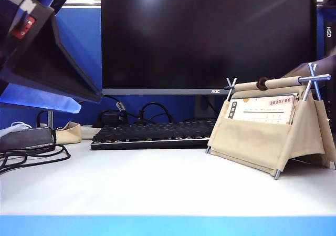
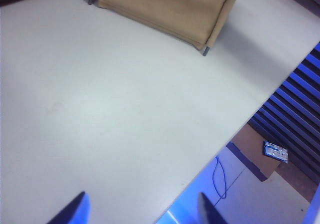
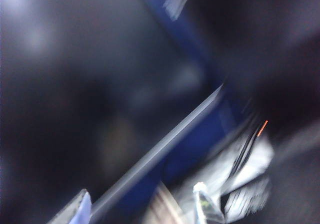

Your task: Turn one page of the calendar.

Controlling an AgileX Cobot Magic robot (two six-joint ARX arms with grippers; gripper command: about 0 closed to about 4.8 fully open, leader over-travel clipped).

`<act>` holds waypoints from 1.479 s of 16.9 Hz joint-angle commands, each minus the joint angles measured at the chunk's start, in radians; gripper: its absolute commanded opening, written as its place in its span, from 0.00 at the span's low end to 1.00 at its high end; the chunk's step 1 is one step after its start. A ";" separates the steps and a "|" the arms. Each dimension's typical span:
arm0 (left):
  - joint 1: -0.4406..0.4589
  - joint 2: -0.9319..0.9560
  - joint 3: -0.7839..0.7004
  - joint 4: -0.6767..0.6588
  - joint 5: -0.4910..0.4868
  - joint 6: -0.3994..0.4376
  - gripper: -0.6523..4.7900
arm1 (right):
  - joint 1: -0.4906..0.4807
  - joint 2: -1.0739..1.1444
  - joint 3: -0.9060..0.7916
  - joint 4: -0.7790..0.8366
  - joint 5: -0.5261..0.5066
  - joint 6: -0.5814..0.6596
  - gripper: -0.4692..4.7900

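Calendar (image 1: 268,136) stands on the white counter (image 1: 157,188), right side of the exterior view, in front of and below the right end of the black monitor (image 1: 207,36). Beige fabric pocket stand, silver rods crossed at both top corners, brown strap looped round the top rod. Front sheet (image 1: 265,110) in the pocket reads "2023/06" in red, with a dark vertical banner at its left edge. The "2023/05" page is not identifiable in any view.

Black keyboard (image 1: 152,135) lies just left of the calendar, under the monitor. Cables and a small beige item sit at the far left of the counter.

Left gripper (image 2: 142,211): seen in the left wrist view, both fingers (image 2: 72,211) spread wide, nothing between them, hovering over bare counter well apart from the calendar, whose lower corner and rod foot show at the far edge. In the exterior view the left arm (image 1: 42,47) fills the upper left, raised off the counter.

Right gripper (image 3: 142,209): right wrist view heavily motion-blurred. Two fingertips (image 3: 75,209) visible with a gap between them, nothing seen held; it faces a dark surface with a grey edge. Its place relative to the calendar cannot be told.
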 commanded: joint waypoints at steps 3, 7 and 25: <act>0.000 -0.001 0.003 0.007 0.027 0.000 0.64 | -0.062 -0.005 0.004 0.005 -0.285 -0.036 0.58; 0.000 -0.001 0.003 0.008 0.026 0.000 0.64 | -0.033 -0.003 0.081 -0.203 -0.562 -0.123 0.52; 0.000 -0.001 0.003 -0.002 0.053 -0.029 0.64 | 0.011 0.449 0.882 -1.490 -0.812 -0.637 0.67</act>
